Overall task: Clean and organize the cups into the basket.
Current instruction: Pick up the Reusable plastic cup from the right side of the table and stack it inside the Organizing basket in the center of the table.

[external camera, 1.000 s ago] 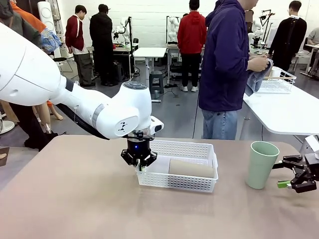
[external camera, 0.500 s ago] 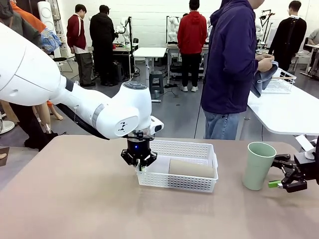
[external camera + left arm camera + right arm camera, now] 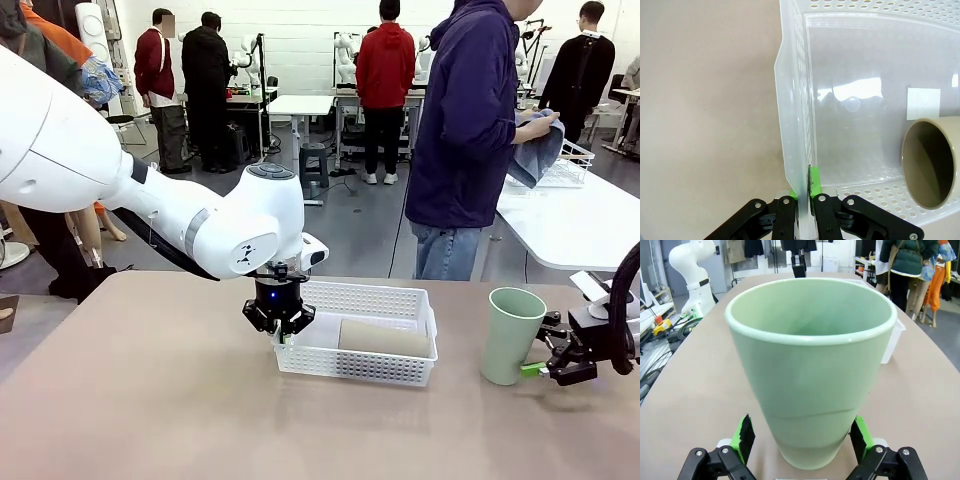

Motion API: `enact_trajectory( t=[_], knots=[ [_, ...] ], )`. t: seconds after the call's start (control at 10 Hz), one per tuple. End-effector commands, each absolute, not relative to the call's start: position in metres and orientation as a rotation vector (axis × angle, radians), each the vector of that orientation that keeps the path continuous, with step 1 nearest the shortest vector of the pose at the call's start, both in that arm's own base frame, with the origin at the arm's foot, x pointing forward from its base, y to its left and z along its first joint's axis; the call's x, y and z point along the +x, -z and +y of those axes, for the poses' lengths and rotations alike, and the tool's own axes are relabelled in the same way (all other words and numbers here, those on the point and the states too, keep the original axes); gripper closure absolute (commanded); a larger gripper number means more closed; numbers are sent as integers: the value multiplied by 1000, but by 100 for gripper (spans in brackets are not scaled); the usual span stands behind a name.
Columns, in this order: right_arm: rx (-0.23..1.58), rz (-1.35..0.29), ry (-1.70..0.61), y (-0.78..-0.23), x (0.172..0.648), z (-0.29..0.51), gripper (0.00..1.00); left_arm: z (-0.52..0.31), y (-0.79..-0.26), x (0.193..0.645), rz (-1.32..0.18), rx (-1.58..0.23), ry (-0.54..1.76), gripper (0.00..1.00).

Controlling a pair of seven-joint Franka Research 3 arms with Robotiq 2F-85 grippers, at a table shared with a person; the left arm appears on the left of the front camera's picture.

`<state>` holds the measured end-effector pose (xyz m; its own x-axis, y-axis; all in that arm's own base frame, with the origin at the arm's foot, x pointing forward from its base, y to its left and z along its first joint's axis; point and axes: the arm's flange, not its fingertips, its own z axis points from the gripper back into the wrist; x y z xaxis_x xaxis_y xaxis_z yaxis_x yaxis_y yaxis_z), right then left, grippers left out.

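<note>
Left gripper (image 3: 279, 326), front view: it hangs straight down from my left arm, jaws closed tight on the left end wall of the basket (image 3: 352, 367), which sits on the table (image 3: 150, 410).

Left wrist view: the left gripper (image 3: 805, 199) pinches the white perforated wall of the basket (image 3: 794, 100) between its two fingers. One finger is outside the wall and one inside, and a green pad (image 3: 793, 193) presses against the plastic. Beyond the jaws and to their right I see the open mouth of a tan cup (image 3: 930, 170). It lies on its side on the basket floor, well clear of the fingers.

Front view, centre: the tan cup (image 3: 385, 338) lies lengthwise in the basket, away from the clamped end.

Front view, right: a mint-green cup (image 3: 512, 335) stands upright on the table, outside the basket and beside its right end. The right gripper (image 3: 537, 362) reaches in level at the cup's base.

Right wrist view: the jaws of the right gripper (image 3: 803, 440) stand wide apart, with the lower part of the mint-green cup (image 3: 810, 365) between them. I see a narrow gap between the left pad and the cup wall but none at the right pad, so the pads are just beside the cup.
</note>
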<state>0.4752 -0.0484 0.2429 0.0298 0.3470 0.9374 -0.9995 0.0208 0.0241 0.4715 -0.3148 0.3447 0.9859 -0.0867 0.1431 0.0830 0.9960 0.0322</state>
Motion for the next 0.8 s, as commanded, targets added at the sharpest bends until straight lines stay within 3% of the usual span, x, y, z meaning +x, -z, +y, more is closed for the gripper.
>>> enact_trajectory(
  t=[0.0,0.6,0.7],
  knots=[
    [957,-932,-1311,-241,486,-32,0,-315,-345,472,-146,26,85,100],
    [1004,-901,-1299,-231,492,-13,0,-315,-345,472,-146,26,85,100],
    [1001,-916,-1320,-231,491,-13,20,-315,-345,472,-146,26,85,100]
  ],
)
